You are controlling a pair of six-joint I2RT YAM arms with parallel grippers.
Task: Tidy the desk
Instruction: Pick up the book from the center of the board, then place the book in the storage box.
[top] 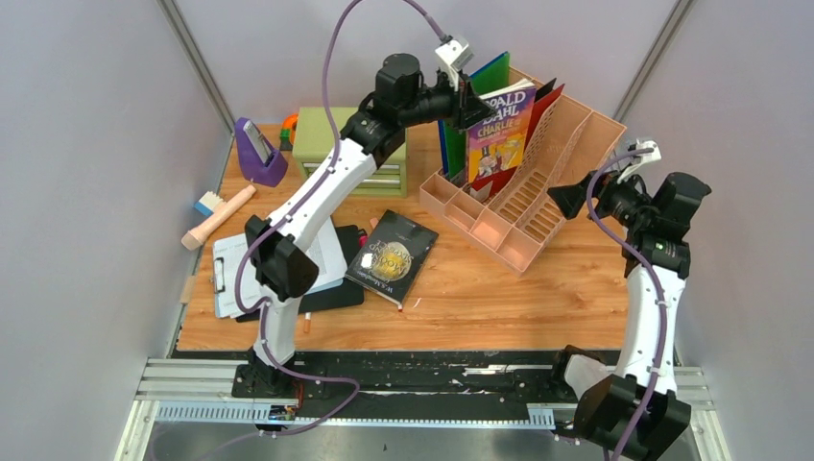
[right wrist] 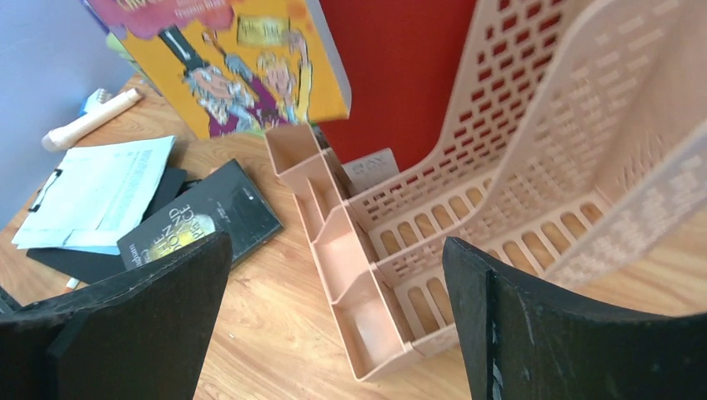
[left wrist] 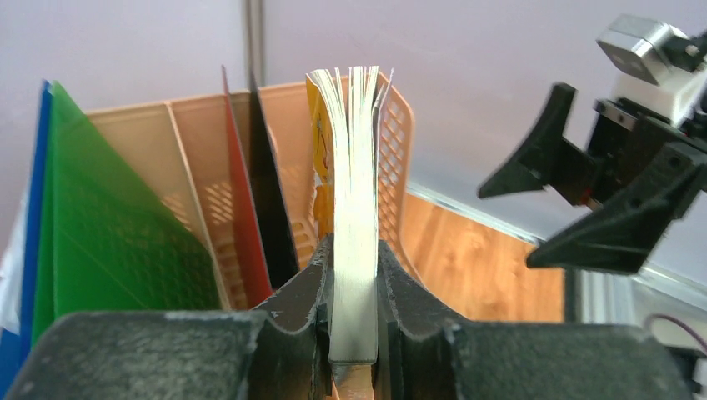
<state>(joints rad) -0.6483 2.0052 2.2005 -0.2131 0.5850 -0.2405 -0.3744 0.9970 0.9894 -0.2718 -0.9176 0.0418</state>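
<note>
My left gripper (top: 467, 101) is shut on a yellow Roald Dahl book (top: 499, 130) and holds it upright over the back slots of the peach file organizer (top: 538, 192). In the left wrist view the book's white page edge (left wrist: 354, 208) is pinched between the jaws of my left gripper (left wrist: 354, 275). My right gripper (top: 566, 197) hangs open and empty at the organizer's right side. In the right wrist view my right gripper (right wrist: 338, 250) has its fingers spread wide above the organizer's small front trays (right wrist: 400, 242). The desk (top: 480, 298) is orange-brown wood.
A black book (top: 392, 255) lies at mid-desk beside a clipboard with papers (top: 235, 274). An olive-green drawer chest (top: 336, 139), a purple holder (top: 259, 154) and a tan-handled brush (top: 219, 216) stand at the back left. Green, red and black folders (left wrist: 125, 233) fill the organizer's left slots.
</note>
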